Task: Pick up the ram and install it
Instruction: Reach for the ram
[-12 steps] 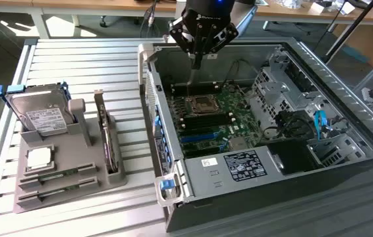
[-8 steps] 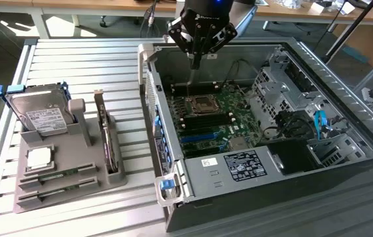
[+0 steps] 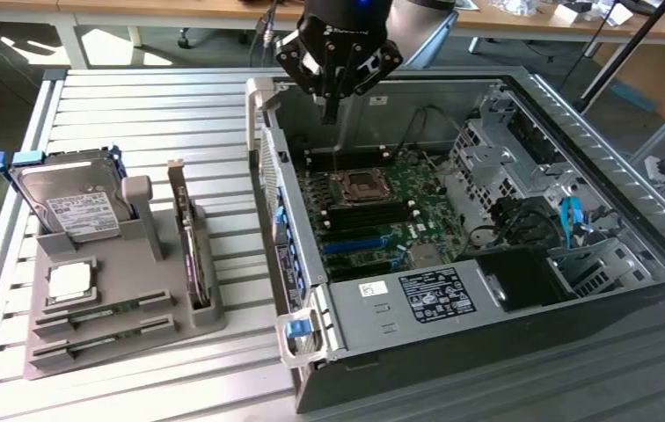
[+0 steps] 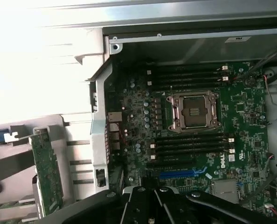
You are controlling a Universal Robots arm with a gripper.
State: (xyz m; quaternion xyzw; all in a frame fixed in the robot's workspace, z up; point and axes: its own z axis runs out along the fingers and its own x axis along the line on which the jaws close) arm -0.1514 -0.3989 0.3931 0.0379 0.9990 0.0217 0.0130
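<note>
Gripper (image 4: 153,201), lower frame: jaws clenched, empty, over motherboard (image 4: 143,107). Ram (image 3: 105,310), exterior view's lower left, in holder (image 3: 182,322). Hazard: striking socket (image 4: 193,111) if lowered here.

The exterior camera sits high and well back, looking steeply down over the slatted table (image 3: 145,114): parts stand (image 3: 133,303) at eight o'clock, open computer case (image 3: 605,160) at three, my gripper (image 3: 330,114) at twelve. My wrist camera hangs close above the case, facing straight down into it. Both views share the motherboard (image 4: 250,107) and its processor socket (image 3: 362,185).
</note>
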